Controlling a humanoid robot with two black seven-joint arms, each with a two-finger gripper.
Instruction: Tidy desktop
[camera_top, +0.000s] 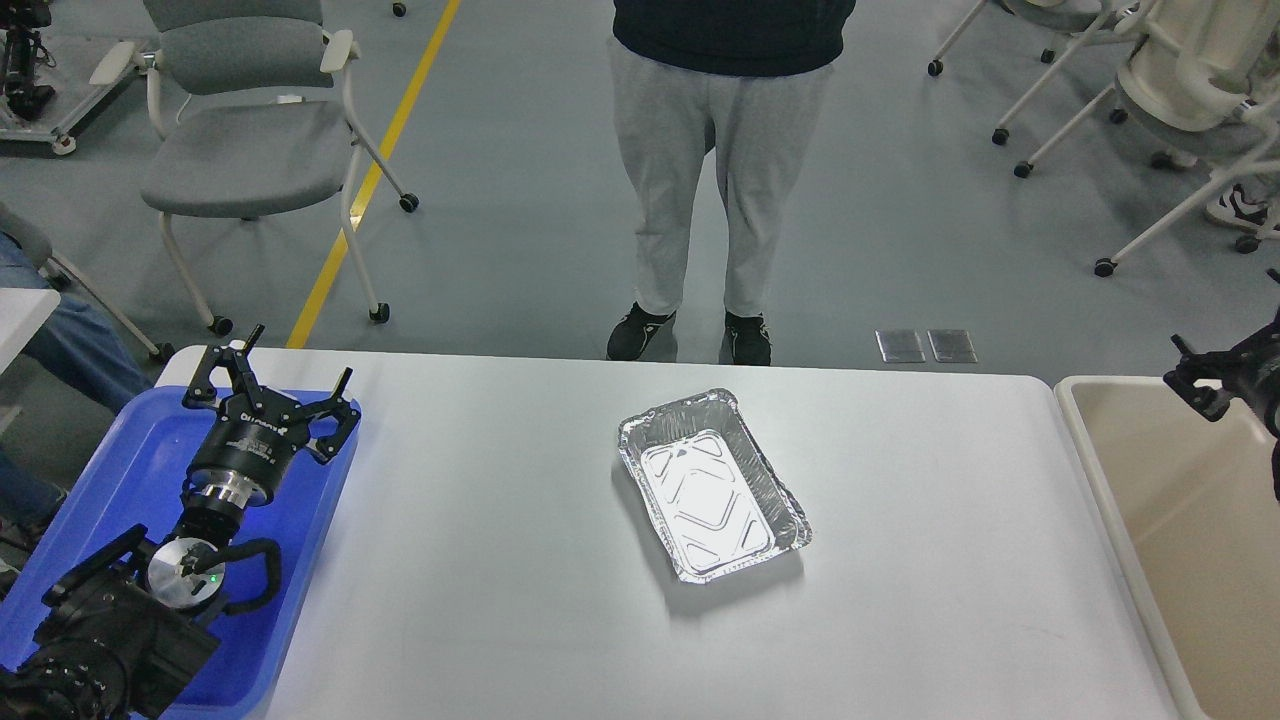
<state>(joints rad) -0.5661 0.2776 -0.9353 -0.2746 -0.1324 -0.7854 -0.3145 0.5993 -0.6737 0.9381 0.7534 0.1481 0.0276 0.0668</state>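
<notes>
The white desktop (480, 560) fills the lower view. A shiny foil tray (712, 485) lies empty near its middle, turned at a slight angle. My left gripper (285, 375) hovers over the blue tray (140, 450) at the left, fingers spread open and empty, far left of the foil tray. My right gripper (1200, 385) shows only partly at the right edge, above the beige bin (1170, 520); its fingers are dark and I cannot tell how they stand.
A person (725, 160) stands just beyond the far table edge, behind the foil tray. A grey chair (255, 130) stands at the back left, more chairs at the back right. The bin looks empty.
</notes>
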